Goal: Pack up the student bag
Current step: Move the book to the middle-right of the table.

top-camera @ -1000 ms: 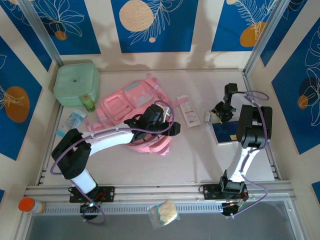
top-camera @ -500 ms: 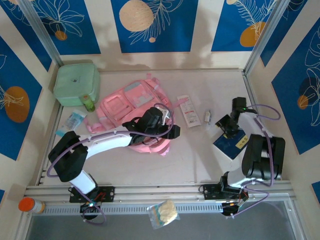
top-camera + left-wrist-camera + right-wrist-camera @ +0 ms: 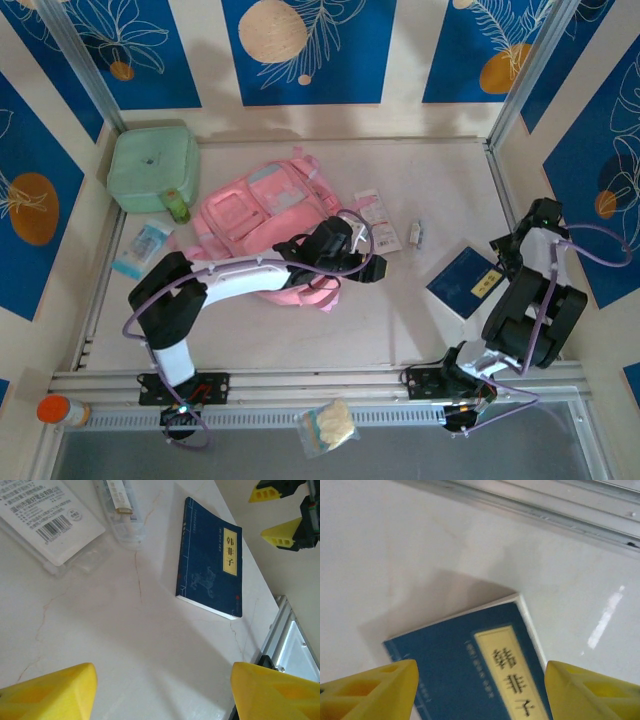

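So, book under my right claw, bag off to my left.
My right claw hangs directly above the book, jaws wide apart and holding nothing. My left claw is just as wide and empty, over the near right edge of the bag, looking at the book across bare table. The book lies flat, its long sides slanting across the table, well apart from the bag. I judge my right arm the nearer one to lift it leftward and farther in.
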`<action>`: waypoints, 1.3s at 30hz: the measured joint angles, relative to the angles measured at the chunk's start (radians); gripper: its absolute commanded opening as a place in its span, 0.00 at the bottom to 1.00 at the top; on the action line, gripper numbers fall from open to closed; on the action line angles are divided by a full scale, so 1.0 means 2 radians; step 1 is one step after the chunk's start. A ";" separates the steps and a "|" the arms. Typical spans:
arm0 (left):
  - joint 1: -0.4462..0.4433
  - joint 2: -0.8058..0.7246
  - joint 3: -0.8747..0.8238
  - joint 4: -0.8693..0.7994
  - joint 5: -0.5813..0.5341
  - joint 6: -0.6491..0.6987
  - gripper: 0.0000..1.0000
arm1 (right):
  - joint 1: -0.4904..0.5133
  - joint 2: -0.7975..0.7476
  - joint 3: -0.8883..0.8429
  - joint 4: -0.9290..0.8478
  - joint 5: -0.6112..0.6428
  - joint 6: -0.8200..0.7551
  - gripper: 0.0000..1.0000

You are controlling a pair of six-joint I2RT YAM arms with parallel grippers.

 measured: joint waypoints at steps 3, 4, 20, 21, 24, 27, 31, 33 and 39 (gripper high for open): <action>0.000 0.004 0.001 0.005 0.003 -0.002 0.71 | -0.006 0.026 0.002 -0.001 0.003 -0.001 0.70; 0.000 0.004 0.001 0.005 0.004 -0.003 0.70 | -0.006 0.033 0.002 -0.001 0.002 -0.003 0.69; -0.003 0.004 -0.010 0.018 0.002 -0.011 0.71 | 0.068 0.105 0.016 0.008 -0.006 -0.016 0.67; -0.003 0.004 -0.011 0.018 0.001 -0.011 0.71 | 0.080 0.105 0.016 0.009 -0.006 -0.018 0.67; -0.003 0.004 -0.014 0.018 -0.005 -0.013 0.71 | 0.126 0.105 0.016 0.013 -0.011 -0.019 0.66; -0.003 0.004 -0.015 0.018 -0.008 -0.015 0.71 | 0.170 0.105 0.016 0.012 -0.011 -0.019 0.66; -0.003 0.004 -0.016 0.019 -0.010 -0.024 0.71 | 0.225 0.103 0.015 0.012 -0.019 -0.016 0.65; -0.003 0.005 -0.017 0.018 -0.012 -0.030 0.71 | 0.245 0.100 0.014 0.010 -0.027 -0.015 0.66; -0.004 0.025 -0.017 0.022 -0.014 -0.050 0.67 | 0.246 0.058 0.004 -0.003 -0.077 -0.019 0.66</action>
